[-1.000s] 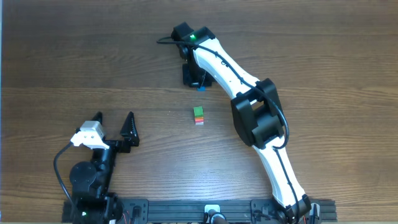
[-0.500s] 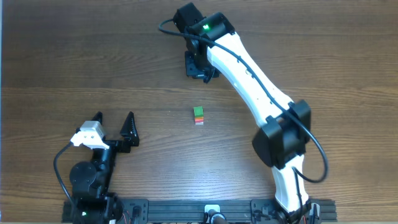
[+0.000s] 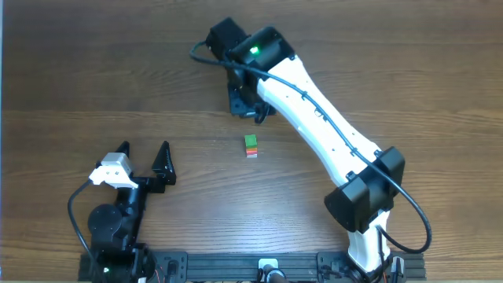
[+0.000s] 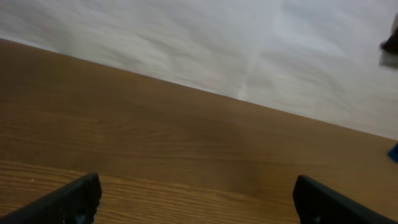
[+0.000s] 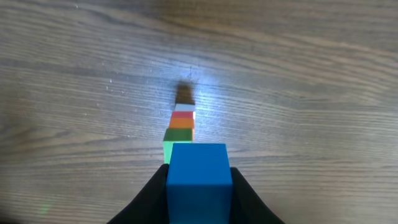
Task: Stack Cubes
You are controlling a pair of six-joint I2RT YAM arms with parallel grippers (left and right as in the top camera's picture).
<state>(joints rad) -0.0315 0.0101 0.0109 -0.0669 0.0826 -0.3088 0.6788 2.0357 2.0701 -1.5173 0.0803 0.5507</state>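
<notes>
A small stack of cubes (image 3: 251, 146) stands near the table's middle, green on top, then orange, red and a pale one at the bottom; in the right wrist view the stack (image 5: 180, 127) lies beyond the held cube. My right gripper (image 3: 253, 104) hangs lifted, up the top view from the stack, shut on a blue cube (image 5: 198, 179) that sits between its fingers. A sliver of that blue cube (image 3: 258, 119) peeks out below the gripper. My left gripper (image 3: 144, 152) rests open near its base at the lower left, nothing between its fingers (image 4: 74, 198).
The wooden table (image 3: 409, 94) stretches bare on all sides of the stack. The right arm's white links (image 3: 322, 126) cross diagonally from the lower right toward the upper middle. A pale wall (image 4: 186, 43) rises beyond the table's far edge in the left wrist view.
The right arm has lifted and swung, its elbow moving toward the lower right, while its gripper stays up the view from the stack with the blue cube. The left arm has not moved.
</notes>
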